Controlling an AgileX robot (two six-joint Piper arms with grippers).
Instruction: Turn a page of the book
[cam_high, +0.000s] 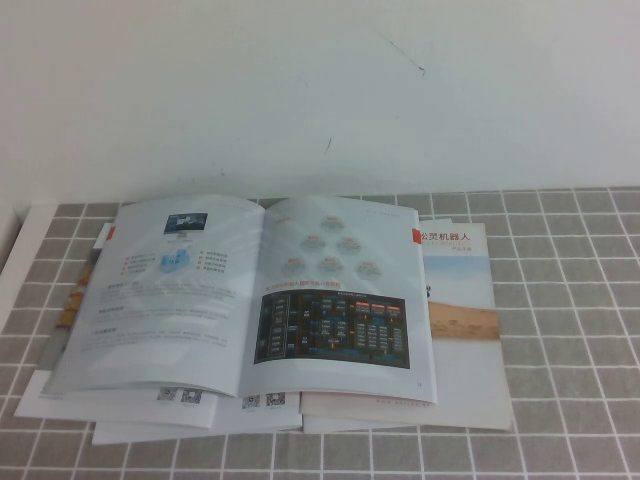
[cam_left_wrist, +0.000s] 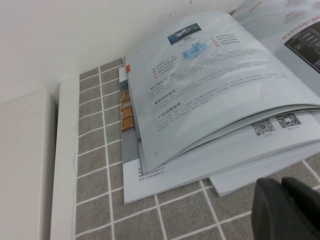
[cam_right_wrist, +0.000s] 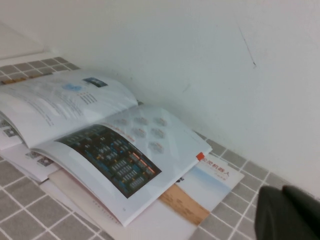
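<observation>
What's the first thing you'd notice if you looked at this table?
The open book, lying in the middle of the tiled table on a pile of papers, with a dark diagram on its right page. A brochure pokes out on its right. Both the left gripper and the right gripper are shut, off to the sides.

Surface (cam_high: 570, 300): grey square tiles, white grout lines in grid pattern.
Wall (cam_high: 320, 90): plain white, few thin dark marks.
Book (cam_high: 250, 300): open, pale blue-white glossy pages. Left page (cam_high: 165, 300): small blue graphics, grey text lines, small red tab at its upper corner. Right page: pale hexagon shapes above, dark diagram block with orange and blue cells below.
Brochure (cam_high: 460, 300): white, red Chinese title, tan band.
White sheets (cam_high: 180, 400): black QR codes.
Left hand (cam_left_wrist: 287, 210): black.
Right hand (cam_right_wrist: 287, 212): black.
</observation>
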